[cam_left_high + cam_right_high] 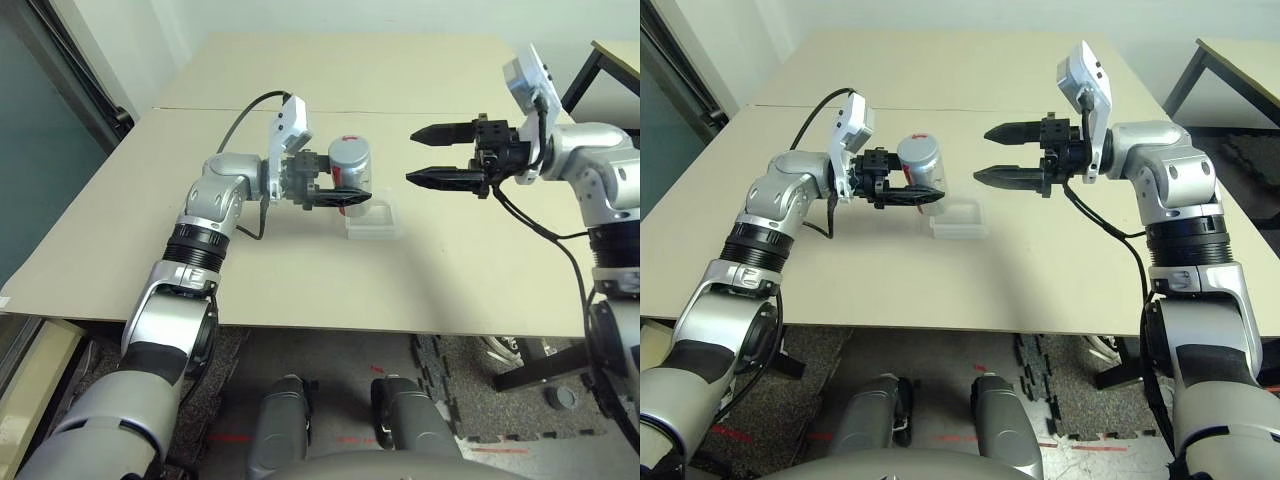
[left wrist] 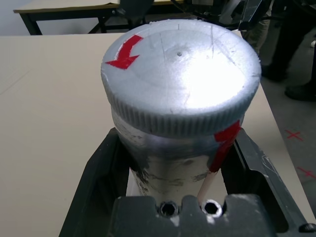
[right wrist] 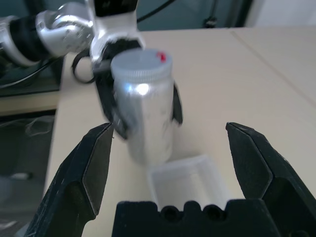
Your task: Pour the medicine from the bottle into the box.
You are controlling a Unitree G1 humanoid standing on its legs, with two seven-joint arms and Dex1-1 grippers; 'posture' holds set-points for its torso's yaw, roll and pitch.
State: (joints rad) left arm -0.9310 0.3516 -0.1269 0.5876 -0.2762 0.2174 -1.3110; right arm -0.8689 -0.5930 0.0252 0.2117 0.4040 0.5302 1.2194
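The silver-grey bottle (image 1: 350, 158) stands upright with its round grey cap (image 2: 180, 74) on, a red arrow on the cap and a red stripe down its side. My left gripper (image 1: 345, 196) is shut on its lower body, holding it just left of and behind the clear plastic box (image 1: 372, 220), which lies on the table. To the bottle's right, my right gripper (image 1: 413, 155) is open, level with the bottle, pointing at it and apart from it. The right wrist view shows the bottle (image 3: 143, 108) and the box (image 3: 185, 185) between its spread fingers (image 3: 94, 163). The medicine is hidden.
The beige table (image 1: 300, 280) runs far back, with a seam across it behind the arms. A second table (image 1: 615, 55) stands at the far right. A person's dark legs and shoes (image 2: 296, 59) are beyond the table's edge in the left wrist view.
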